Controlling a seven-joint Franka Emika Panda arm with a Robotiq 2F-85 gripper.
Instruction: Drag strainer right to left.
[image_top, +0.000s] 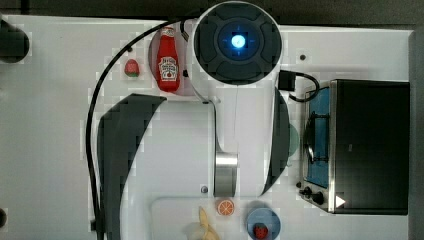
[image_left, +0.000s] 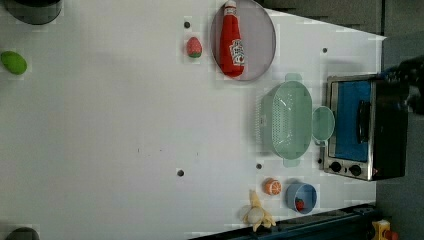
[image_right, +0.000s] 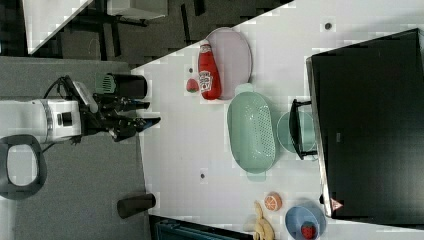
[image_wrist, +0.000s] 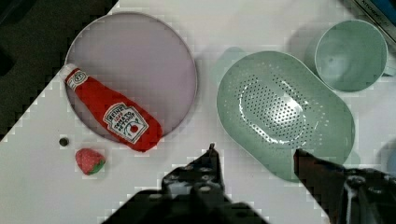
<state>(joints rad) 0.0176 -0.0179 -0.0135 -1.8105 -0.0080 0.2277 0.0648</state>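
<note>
Two dark fingers (image_wrist: 212, 163) of the gripper (image_wrist: 254, 156) stand spread wide apart with nothing between them, hovering above the white table (image_left: 125, 125) just short of the strainer (image_wrist: 285, 114). The strainer lies flat on the table between the grey-lilac plate (image_wrist: 135, 56), which carries a ketchup bottle (image_wrist: 114, 116), and the toaster oven (image_left: 365, 127), with a mint-green cup (image_wrist: 350, 53) close against its far rim. No contact has been made, so the step in hand is judged to be the approach. For a clean drag, lower one finger inside the perforated basin near the rim and keep the other outside, or hook an end tab, then pull level and slowly; light plastic of this kind will probably slide readily and may tip if pressed on one edge. Route the path clear of the plate and the toy strawberry (image_wrist: 89, 161). The table is smooth, white and mostly bare across the left view's left, giving ample room for travel. An orange slice (image_left: 272, 186), a banana (image_left: 256, 212) and a blue bowl (image_left: 302, 197) sit near one edge, well apart from the strainer.
</note>
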